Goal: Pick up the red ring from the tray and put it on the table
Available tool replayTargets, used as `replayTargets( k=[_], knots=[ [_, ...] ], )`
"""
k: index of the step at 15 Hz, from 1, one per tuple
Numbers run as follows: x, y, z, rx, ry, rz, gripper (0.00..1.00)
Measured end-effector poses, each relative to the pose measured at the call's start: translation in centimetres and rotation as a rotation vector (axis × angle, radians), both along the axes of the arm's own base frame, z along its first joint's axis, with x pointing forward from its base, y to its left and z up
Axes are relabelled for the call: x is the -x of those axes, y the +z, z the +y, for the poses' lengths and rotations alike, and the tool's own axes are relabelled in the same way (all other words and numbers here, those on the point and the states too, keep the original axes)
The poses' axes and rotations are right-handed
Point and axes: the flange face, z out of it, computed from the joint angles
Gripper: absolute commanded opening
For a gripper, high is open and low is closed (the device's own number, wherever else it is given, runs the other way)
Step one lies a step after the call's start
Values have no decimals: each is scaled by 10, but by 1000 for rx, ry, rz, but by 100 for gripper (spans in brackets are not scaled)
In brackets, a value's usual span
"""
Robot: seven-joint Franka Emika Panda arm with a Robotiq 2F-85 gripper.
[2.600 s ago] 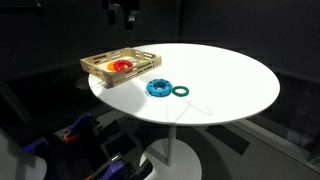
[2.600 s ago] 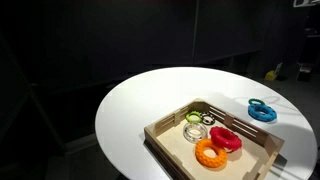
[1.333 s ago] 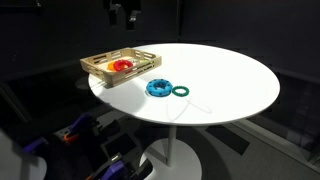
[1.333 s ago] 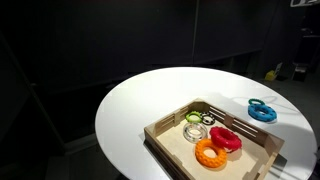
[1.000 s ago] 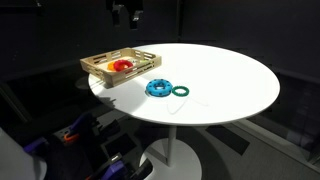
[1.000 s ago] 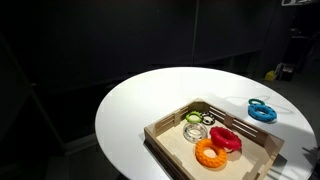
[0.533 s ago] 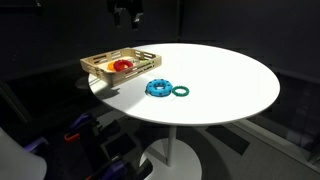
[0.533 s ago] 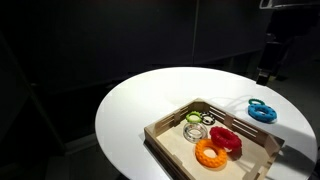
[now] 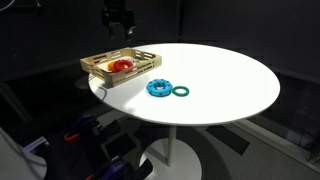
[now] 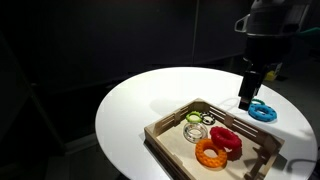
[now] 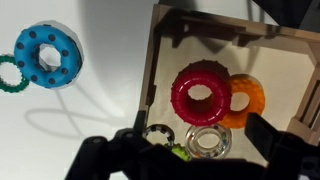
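While hanging over tray [image 11: 152, 70], gripper [image 11: 192, 138]: jaws wide, empty
Red ring [image 11: 181, 95]: ahead of jaws, touching orange ring [image 11: 250, 100]

red ring [image 11: 203, 93], orange ring [image 11: 247, 101], blue ring [image 11: 49, 56], pale wood tray [image 11: 212, 28], white table [image 11: 95, 110]

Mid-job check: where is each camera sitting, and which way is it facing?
In an exterior view: set back, wide, looking across the table toward the tray; gripper at top.
In an exterior view: close, looking down over the tray; arm shows at right.
Wrist view: straight down on the red ring; jaws at bottom edge.
Shared: tray and blue ring show in all three.
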Motion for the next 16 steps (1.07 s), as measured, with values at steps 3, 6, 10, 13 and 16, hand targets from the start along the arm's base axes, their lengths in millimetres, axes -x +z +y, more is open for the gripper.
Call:
replayTargets(
  k=[3,6,10,13,16],
  knots=[
    [-1,-15,8,9,20,5,100],
    [-2,-20,9,10,22,13,100],
    [-2,-20,9,10,22,13,100],
    [-1,-22,9,10,23,13,100],
    [-5,-28,13,-7,28,-7,100]
  ],
)
